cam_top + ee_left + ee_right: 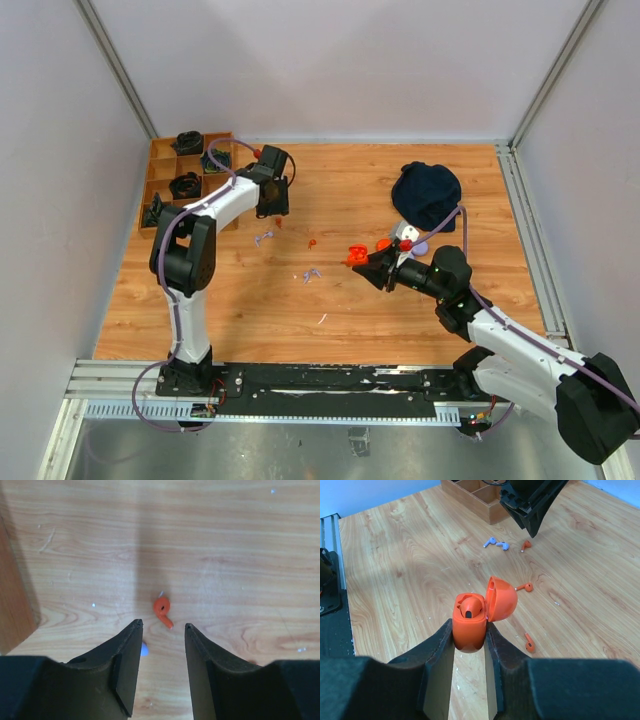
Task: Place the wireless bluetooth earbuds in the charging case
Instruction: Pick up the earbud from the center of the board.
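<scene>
The right gripper (470, 632) is shut tight on a small orange-red plastic charging case (469, 625), with one finger on each side. It holds the case up off the light brown wooden table (395, 555). The case's round lid (501, 599) is flipped open and leans to the right. One tiny orange-red earbud (468, 607) sits inside the case.

On the table past the case lie three loose orange-red earbuds. One (529, 642) is near the right finger. Another is just beyond the lid. Farther off, two pale lilac earbuds (490, 541) lie close together.

The left gripper (162, 625) points down at the table. Its two dark fingers are partly apart and there is nothing between them. A curled orange-red earbud with a short stem (162, 611) lies on the wood just in front of the fingertips and does not touch them. A small pale bit (144, 650) peeks out beside the left finger, but it is too hidden to tell what it is.

From above, the two grippers are well apart. A brown wooden tray with square boxes (160, 165) sits at the far left corner, and there are black things in the boxes. A dark blue lump of cloth (425, 192) lies on the far right side. Between the cloth and the right gripper are a small orange-red round thing (384, 243) and a pale lilac round thing (420, 247).
</scene>
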Controlling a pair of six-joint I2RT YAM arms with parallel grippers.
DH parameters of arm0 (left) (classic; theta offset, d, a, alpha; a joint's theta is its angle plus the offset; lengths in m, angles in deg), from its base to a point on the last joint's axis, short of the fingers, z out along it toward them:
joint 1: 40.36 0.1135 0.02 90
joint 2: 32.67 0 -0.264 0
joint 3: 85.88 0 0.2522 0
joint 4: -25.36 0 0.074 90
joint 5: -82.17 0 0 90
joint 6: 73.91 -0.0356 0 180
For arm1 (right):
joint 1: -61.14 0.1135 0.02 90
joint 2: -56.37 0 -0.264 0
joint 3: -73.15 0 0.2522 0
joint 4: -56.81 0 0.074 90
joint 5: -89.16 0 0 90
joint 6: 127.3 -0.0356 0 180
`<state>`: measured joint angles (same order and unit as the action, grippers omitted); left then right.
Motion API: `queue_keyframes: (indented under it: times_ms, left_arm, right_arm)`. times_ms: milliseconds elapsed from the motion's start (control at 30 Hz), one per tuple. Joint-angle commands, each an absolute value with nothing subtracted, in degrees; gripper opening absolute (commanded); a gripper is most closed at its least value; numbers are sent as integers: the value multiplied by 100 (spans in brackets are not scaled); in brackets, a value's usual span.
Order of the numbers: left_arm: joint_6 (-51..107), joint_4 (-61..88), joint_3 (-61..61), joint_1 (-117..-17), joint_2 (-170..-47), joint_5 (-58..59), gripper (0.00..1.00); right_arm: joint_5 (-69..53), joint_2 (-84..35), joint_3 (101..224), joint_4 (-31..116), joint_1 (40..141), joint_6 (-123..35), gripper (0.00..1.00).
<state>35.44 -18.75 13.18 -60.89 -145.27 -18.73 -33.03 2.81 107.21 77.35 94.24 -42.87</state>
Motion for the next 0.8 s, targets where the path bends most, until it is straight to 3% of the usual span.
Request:
queue_keyframes:
  times_ms: [0,600,767]
  left_arm:
    - [3815,-2023,1745,-6071,-14936,-2079,45]
    - [3700,-2373,2186,-6068,-15651,-2075,38]
    - [3669,-2477,2286,-6076,-15780,-2074,31]
  right_arm:
    - [-3204,346,10773,7731,9472,-4172,6]
    - [-3200,335,10803,7689,9471,-4161,6]
    - [-3210,361,10814,7660,9469,-4152,6]
